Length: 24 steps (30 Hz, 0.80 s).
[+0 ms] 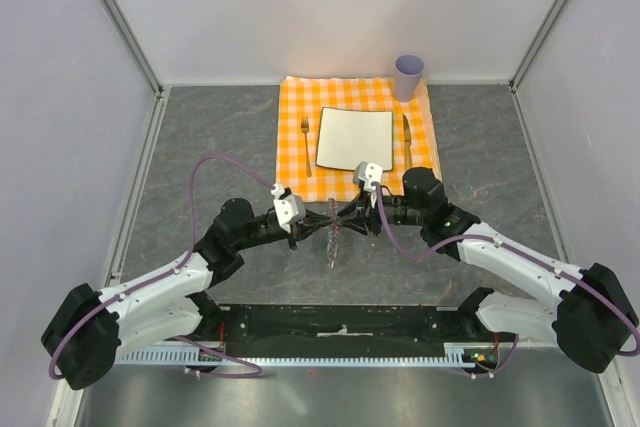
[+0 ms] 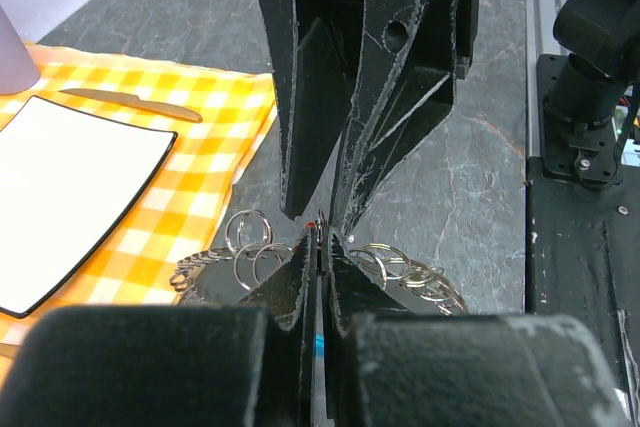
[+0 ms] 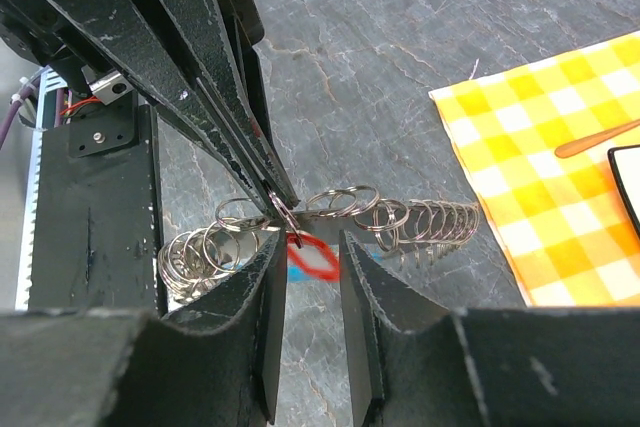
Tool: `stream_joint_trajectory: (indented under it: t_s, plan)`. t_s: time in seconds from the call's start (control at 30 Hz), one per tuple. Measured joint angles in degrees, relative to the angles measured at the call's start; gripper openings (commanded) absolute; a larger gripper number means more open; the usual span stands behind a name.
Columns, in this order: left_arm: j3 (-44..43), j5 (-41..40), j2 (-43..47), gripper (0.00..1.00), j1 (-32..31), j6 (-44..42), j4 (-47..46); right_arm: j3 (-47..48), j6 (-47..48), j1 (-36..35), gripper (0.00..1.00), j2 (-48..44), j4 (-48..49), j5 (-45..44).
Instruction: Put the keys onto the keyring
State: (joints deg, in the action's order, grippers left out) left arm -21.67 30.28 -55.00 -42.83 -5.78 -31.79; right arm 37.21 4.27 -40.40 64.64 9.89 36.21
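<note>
One red key (image 3: 313, 258), blade hidden, keyring (image 3: 428, 221) partly behind left end effector (image 3: 283, 203)

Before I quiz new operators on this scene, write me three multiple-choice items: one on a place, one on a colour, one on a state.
1. Where does the cup stand? A at the cloth's near left corner; B at its far right corner; C at its middle.
2. What colour is the key's head? A green; B red; C black.
3. How do the left gripper's jaws stand? A wide apart; B out of view; C shut.
1 B: the top view shows it there. 2 B: red shows by the keyring. 3 C: they pinch together on the keyring.
</note>
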Motion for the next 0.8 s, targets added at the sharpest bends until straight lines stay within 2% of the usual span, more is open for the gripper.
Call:
stream_joint_trajectory:
  t_s: [0.13,0.17,0.33,0.57,0.8]
  plan:
    - [0.0,0.7,-0.2,0.02,0.0,-0.1,0.5,0.0,0.0,0.0,0.24,-0.3,0.0,0.4]
    - [0.0,0.9,-0.2,0.02,0.0,-0.1,0.6,0.0,0.1,0.0,0.18,-0.4,-0.1,0.8]
    - [-0.1,1.8,-0.4,0.02,0.1,-0.2,1.1,0.0,0.5,-0.1,0.01,-0.5,-0.6,2.5]
    - [-0.1,1.6,-0.1,0.02,0.1,-0.3,1.7,0.0,0.7,-0.1,0.00,-0.5,-1.1,3.0]
    - [1.4,-0.6,4.2,0.02,0.0,-0.2,1.6,0.0,0.4,-0.3,0.00,-0.8,0.1,3.0]
